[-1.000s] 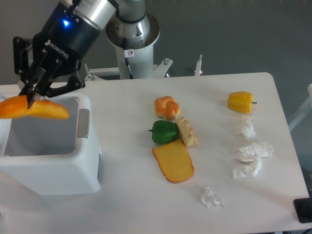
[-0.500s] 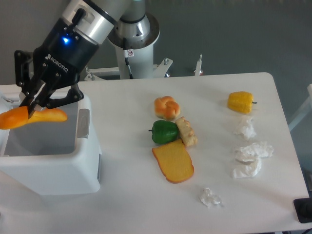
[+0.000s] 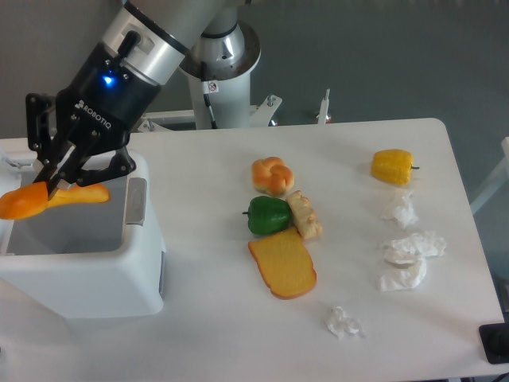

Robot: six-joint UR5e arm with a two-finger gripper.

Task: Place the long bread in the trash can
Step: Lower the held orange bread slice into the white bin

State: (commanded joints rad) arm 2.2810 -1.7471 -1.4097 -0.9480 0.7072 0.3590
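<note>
Over the trash can [image 3: 87, 270] opening, we had the claw [image 3: 54, 181] clamped on the long bread [image 3: 49, 199] near mid-length, loaf roughly level above the inside. Glossy skin looked slick, likely light and stiff; mid-body grip seemed right.

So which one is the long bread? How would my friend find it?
Look at the big white trash can on the left. The gripper holds the long bread over its opening. It is smooth, orange-yellow and rounded at both ends, not flat like the toast slice or knotted like the round bun.
</note>
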